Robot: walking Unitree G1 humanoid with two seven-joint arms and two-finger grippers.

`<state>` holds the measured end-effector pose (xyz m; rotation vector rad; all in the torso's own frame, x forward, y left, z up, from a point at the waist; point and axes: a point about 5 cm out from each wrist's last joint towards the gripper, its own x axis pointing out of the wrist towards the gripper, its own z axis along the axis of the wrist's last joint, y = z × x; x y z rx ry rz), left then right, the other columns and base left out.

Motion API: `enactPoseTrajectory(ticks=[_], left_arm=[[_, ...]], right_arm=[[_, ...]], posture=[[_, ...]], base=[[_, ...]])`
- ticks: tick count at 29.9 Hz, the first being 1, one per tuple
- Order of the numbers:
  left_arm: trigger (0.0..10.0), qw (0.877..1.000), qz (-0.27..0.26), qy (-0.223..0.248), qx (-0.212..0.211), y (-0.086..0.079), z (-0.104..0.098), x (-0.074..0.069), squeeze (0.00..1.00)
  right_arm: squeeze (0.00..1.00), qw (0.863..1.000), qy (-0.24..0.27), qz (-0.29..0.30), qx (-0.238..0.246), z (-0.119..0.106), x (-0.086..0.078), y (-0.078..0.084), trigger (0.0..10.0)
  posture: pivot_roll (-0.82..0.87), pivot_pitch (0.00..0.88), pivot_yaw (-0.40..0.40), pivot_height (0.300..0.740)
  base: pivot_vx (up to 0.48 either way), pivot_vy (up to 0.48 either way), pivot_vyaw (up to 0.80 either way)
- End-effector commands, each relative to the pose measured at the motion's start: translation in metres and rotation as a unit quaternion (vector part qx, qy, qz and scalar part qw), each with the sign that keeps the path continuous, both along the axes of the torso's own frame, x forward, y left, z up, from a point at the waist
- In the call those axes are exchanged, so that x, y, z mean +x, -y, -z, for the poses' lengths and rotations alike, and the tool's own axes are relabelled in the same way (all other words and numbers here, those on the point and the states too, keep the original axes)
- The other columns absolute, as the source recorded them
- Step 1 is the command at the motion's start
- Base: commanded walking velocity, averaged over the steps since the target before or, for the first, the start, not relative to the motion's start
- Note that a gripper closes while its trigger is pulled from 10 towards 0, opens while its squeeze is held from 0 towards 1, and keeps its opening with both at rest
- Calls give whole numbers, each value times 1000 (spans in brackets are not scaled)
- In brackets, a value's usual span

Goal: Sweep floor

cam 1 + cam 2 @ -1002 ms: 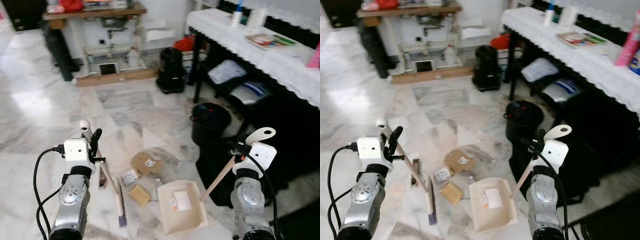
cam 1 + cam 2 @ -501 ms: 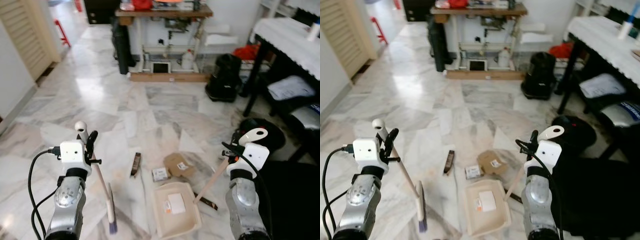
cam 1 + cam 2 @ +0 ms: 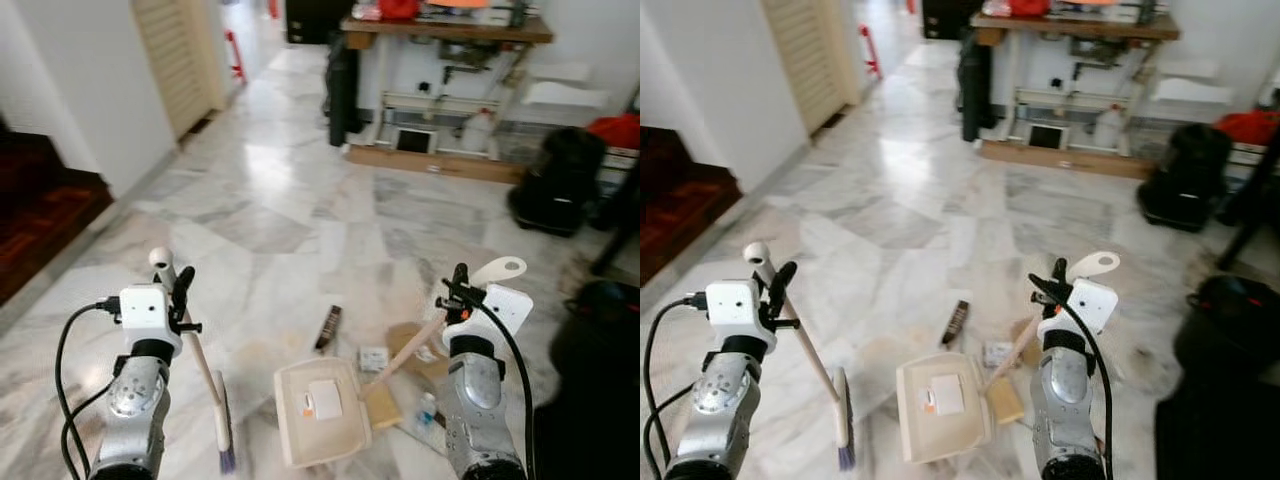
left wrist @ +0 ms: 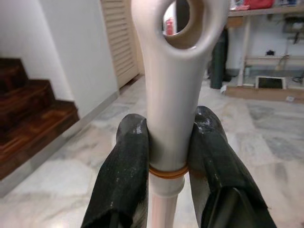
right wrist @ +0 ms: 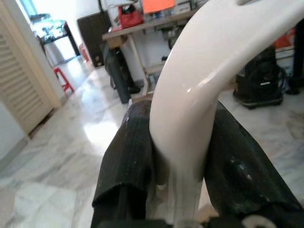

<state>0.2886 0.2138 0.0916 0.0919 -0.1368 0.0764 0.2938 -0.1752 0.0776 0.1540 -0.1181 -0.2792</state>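
Observation:
My left gripper [image 3: 181, 288] is shut on the pale handle of a broom [image 3: 205, 365], whose brush head [image 3: 224, 438] rests on the marble floor. In the left wrist view both fingers [image 4: 133, 159] clamp that handle just below its loop. My right gripper [image 3: 455, 288] is shut on the white handle of a cream dustpan [image 3: 290, 418], seen close in the right wrist view [image 5: 178, 137]. The pan lies on the floor between my arms with a white packet [image 3: 323, 399] in it. Beside it lie cardboard scraps [image 3: 412, 342], a dark bar [image 3: 327, 327] and a small bottle [image 3: 425, 409].
A black bin [image 3: 611, 302] stands at the right edge and a black bag [image 3: 558, 182] behind it. A wooden table [image 3: 445, 28] with clutter under it is at the back. Dark wooden stairs [image 3: 40, 205] and a louvered door [image 3: 180, 55] are on the left.
The whole view has swung left: the white-clothed table slid out, stairs and door came in. Both grippers keep their hold. The dustpan now lies left of the cardboard scraps.

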Motion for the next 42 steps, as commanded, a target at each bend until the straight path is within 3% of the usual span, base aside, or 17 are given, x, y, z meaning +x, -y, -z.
enactPoseTrajectory(ticks=[1,29,42], left_arm=[[10000,1000,1,18,8,-1,-8,1,0],[10000,1000,-18,13,-1,0,-6,1,0],[10000,999,-33,9,-11,-2,-3,-1,0]], right_arm=[[0,1000,25,-5,-2,-13,5,-1,10000],[0,1000,19,-4,0,-16,8,-1,10000],[0,1000,12,-10,9,-16,10,-3,10000]], posture=[[-38,0,13,740],[-28,0,-12,740],[-25,0,-29,740]], base=[[0,0,794],[0,0,742],[0,40,31]])
